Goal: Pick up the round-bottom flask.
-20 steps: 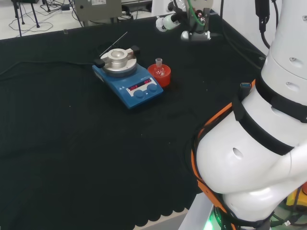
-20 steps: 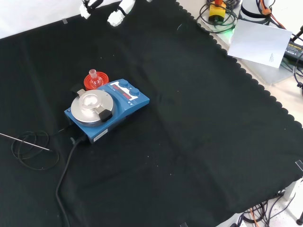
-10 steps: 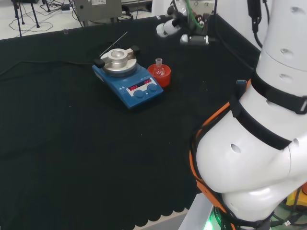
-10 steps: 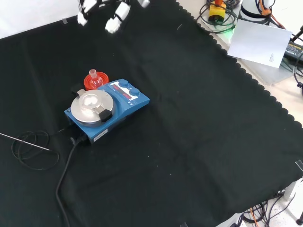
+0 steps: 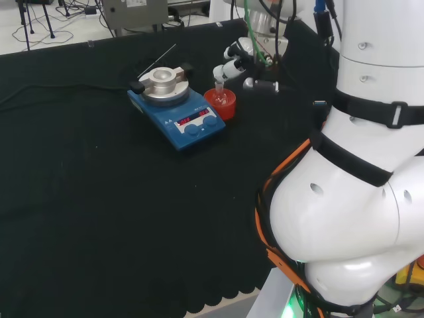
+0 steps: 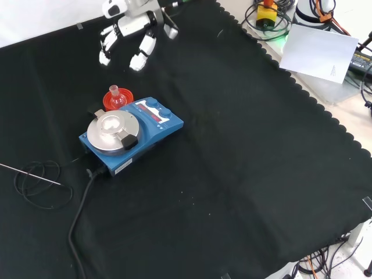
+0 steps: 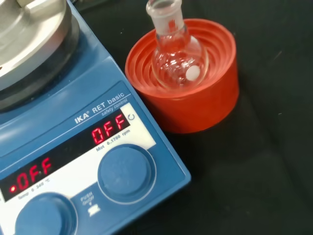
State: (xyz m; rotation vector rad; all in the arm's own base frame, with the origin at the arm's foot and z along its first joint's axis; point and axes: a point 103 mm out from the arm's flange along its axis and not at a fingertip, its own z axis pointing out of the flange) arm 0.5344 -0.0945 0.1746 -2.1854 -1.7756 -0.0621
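Note:
A small clear round-bottom flask (image 5: 219,95) (image 6: 116,96) (image 7: 177,55) sits upright in a red ribbed ring stand (image 5: 224,106) (image 6: 108,100) (image 7: 200,103) on the black cloth. A small white spot is on the bulb's glass. The hand (image 5: 240,61) (image 6: 132,26) hangs above the cloth, to the right of the flask in the head view and beyond it in the front view. Its fingers (image 6: 141,55) are relaxed and point down, holding nothing.
A blue hotplate stirrer (image 5: 177,112) (image 6: 131,133) (image 7: 58,147) with a metal block on top stands right beside the stand. Its black cable (image 6: 81,203) and a thin metal probe (image 6: 29,173) lie on the cloth. The arm's white links (image 5: 358,165) rise at the head view's right.
The hand has come down, moving only a little sideways. The flask and hotplate have not moved.

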